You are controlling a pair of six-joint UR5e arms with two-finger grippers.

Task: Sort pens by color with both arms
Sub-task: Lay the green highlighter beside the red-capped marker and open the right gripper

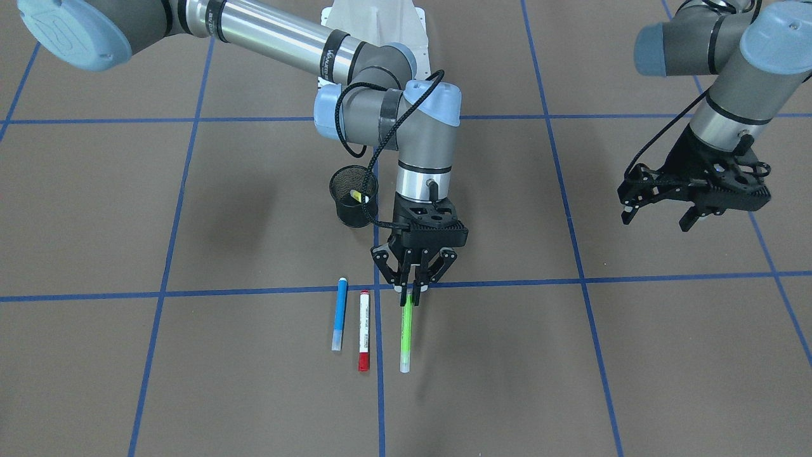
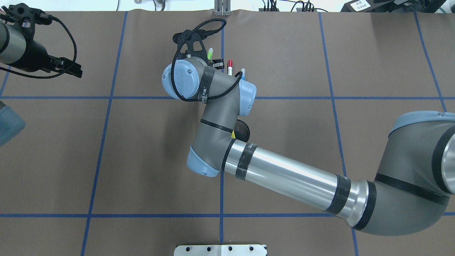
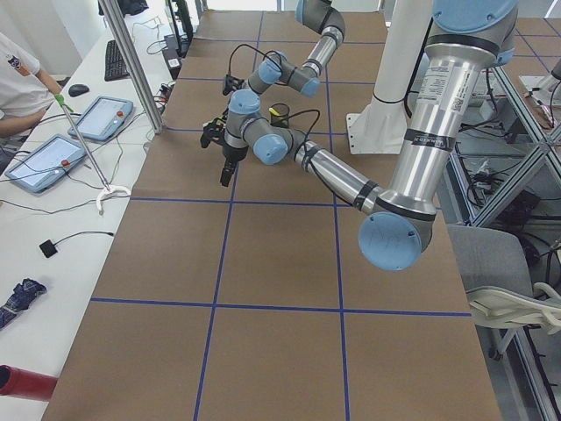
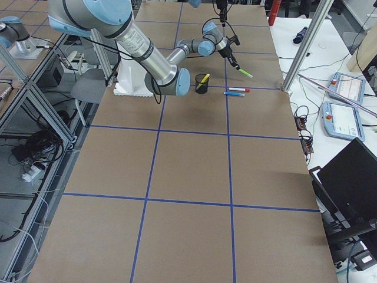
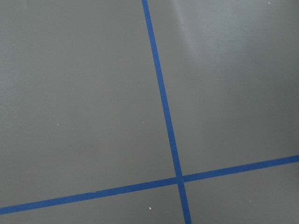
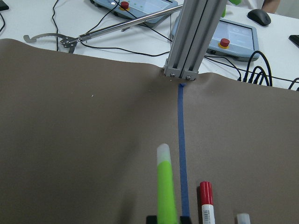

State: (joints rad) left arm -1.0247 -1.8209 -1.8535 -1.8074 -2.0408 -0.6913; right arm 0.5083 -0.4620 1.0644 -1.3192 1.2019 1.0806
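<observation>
Pickup of the lime green pen (image 1: 406,336) is in hand, the right gripper (image 1: 411,293) clamped on its twelve-o'clock end; next, likely a lowering and release onto the table beside the other pens, while the left gripper (image 1: 660,219), at three o'clock, hangs spread and empty.

Table (image 1: 666,355) was covered in a brown mat, split into big squares by blue tape (image 1: 254,292). In the front-facing view, two pens lay flat near the middle, parallel and side by side, just apart, both just left of the centre tape line. The blue pen (image 1: 340,315) sat on the left, its far end crossing the cross-wise tape. The red-capped pen (image 1: 364,330) sat on the right, cap at the near end. A black mesh cup (image 1: 354,197) stood upright farther back (toward the robot), against the centre line. The white base (image 1: 380,22) sat at the far edge.
</observation>
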